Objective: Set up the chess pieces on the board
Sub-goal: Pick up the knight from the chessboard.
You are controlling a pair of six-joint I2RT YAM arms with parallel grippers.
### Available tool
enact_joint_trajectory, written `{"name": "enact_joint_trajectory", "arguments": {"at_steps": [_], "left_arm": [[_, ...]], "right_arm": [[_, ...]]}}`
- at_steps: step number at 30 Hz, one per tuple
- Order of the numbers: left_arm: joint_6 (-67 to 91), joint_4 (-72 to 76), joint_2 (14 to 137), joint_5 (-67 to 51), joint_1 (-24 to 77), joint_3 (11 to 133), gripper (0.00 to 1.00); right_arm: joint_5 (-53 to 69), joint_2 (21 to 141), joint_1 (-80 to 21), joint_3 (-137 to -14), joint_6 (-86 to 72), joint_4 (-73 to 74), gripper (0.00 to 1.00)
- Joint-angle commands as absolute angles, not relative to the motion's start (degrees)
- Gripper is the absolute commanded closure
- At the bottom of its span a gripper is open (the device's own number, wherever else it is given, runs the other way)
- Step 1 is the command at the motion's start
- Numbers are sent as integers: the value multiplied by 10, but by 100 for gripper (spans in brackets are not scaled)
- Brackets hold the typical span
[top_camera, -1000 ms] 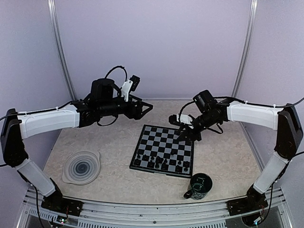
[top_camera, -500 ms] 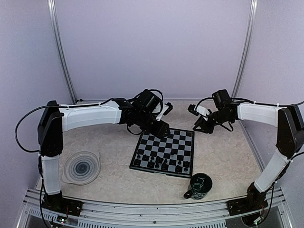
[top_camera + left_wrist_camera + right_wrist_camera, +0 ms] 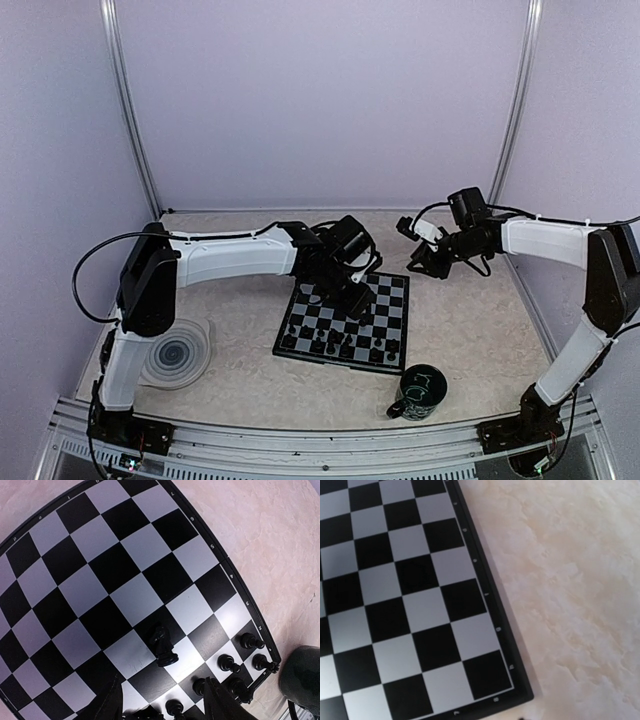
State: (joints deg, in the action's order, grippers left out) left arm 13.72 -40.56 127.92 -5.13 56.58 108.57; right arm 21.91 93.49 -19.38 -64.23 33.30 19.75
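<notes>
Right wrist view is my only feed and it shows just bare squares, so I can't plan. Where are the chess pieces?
Observer: Most chess pieces stand in rows along the near edge of the board.
Operator: Any strays?
Observer: One knight stands alone, off those rows.
Operator: And the left gripper?
Observer: The left gripper is open over the board, with the knight just ahead of its fingers.

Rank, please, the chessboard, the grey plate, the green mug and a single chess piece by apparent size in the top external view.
1. Board
2. Plate, though its left edge is partly hidden
3. Mug
4. Chess piece, clearly the smallest
</notes>
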Motion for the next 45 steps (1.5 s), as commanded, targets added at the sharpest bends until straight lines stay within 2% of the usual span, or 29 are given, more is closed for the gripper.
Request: {"name": "enact_joint_trajectory", "arguments": {"at_steps": [1, 14, 33, 39, 45], "left_arm": [[139, -441, 1309, -44, 569, 1126, 44], [140, -446, 1359, -51, 573, 1157, 51], [118, -449, 1380, -37, 584, 1148, 74], [107, -397, 1333, -17, 564, 1096, 82], [62, -191, 1180, 25, 560, 947, 83]], "right_arm": [[221, 923, -191, -634, 337, 189, 68], [219, 933, -191, -637, 341, 193, 68], [224, 944, -191, -643, 335, 199, 67], [265, 929, -188, -671, 308, 215, 68], [384, 946, -172, -738, 234, 266, 64]]}}
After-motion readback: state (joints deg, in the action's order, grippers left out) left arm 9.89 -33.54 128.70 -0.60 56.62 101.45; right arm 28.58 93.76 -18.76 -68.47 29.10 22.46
